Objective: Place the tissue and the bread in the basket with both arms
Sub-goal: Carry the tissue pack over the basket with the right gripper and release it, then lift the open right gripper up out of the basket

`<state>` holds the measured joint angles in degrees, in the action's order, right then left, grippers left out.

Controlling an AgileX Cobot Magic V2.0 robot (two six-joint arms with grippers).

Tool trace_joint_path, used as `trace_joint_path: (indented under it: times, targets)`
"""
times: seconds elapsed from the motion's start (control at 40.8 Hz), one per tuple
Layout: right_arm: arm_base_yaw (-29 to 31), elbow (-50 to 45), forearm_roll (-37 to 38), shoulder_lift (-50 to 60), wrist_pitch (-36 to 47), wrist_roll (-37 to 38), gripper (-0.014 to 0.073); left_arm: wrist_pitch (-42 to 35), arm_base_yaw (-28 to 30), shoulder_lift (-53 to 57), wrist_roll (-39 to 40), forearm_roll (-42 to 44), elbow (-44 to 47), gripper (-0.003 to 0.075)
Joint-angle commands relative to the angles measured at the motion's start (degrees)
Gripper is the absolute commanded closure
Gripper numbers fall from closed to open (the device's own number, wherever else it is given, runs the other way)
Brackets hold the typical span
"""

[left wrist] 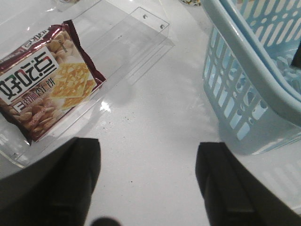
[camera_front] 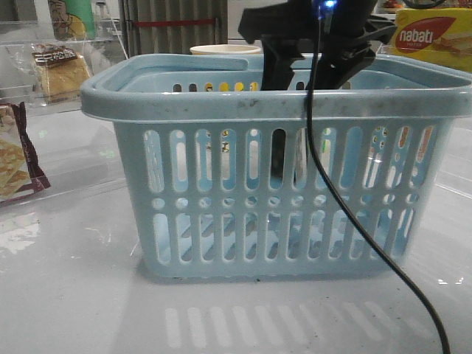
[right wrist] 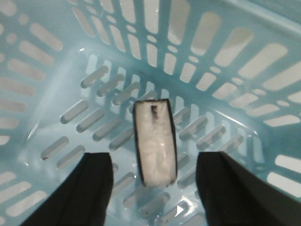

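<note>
The light blue basket [camera_front: 221, 107] stands in the middle of the table. My right gripper [camera_front: 310, 66] reaches down into it from above, open [right wrist: 154, 188]. The tissue [right wrist: 155, 146], a small black-edged pack showing a whitish face, is on its narrow side at the basket's slotted floor [right wrist: 56, 28], between my fingers and touching neither. Through the slots it shows as a dark shape [camera_front: 279, 166]. The bread [camera_front: 63, 70], golden in a clear bag with a dark label, lies at the far left. My left gripper [left wrist: 148, 183] hangs open over bare table, left of the basket [left wrist: 244, 89].
A maroon-edged cracker packet [left wrist: 47, 80] lies on a clear plastic tray [left wrist: 127, 42] at the left [camera_front: 15, 155]. A yellow nabati box [camera_front: 435, 37] and a pale cup [camera_front: 225, 50] stand behind the basket. A black cable [camera_front: 354, 221] hangs across the basket's front.
</note>
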<state>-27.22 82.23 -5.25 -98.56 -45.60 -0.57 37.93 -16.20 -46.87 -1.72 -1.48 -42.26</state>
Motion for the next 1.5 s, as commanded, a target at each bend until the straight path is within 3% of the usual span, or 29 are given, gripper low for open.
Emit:
trace_joint_path:
  times: [0.0,0.319,0.858,1.153,1.226,1.373,1.471]
  targets:
    - [0.0,1.68,0.92,3.48,3.94,-0.99,0.0036,-4.42,-0.4,0.09,-0.14,-0.49,-1.68,0.0235]
    - [0.0,-1.47,1.25,17.39,4.7,-5.4,0.0043,-4.42,-0.4,0.09,-0.14,-0.49,-1.68,0.0235]
    - [0.0,-29.2,3.6,53.56,6.29,-6.38,0.0043,-4.51,-0.4,0.09,-0.14,-0.49,-1.68,0.0235]
    - [0.0,-35.92,3.6,63.92,6.38,-6.33,0.0043,-6.8,-0.4,0.05,-0.14,-1.22,-1.68,0.0235]
    - [0.0,-35.92,3.6,63.8,6.23,-6.33,0.0043,-6.89,-0.4,-0.2,-0.14,-1.22,-2.03,0.0212]
    - [0.0,-36.09,3.6,63.72,5.46,-6.33,0.0043,-7.07,-0.4,-4.01,-0.14,-1.22,-5.06,0.0066]
    - [0.0,-36.09,3.6,63.72,5.46,-6.33,0.0043,-7.45,-0.4,-8.49,-0.14,-1.0,-8.35,0.0053]
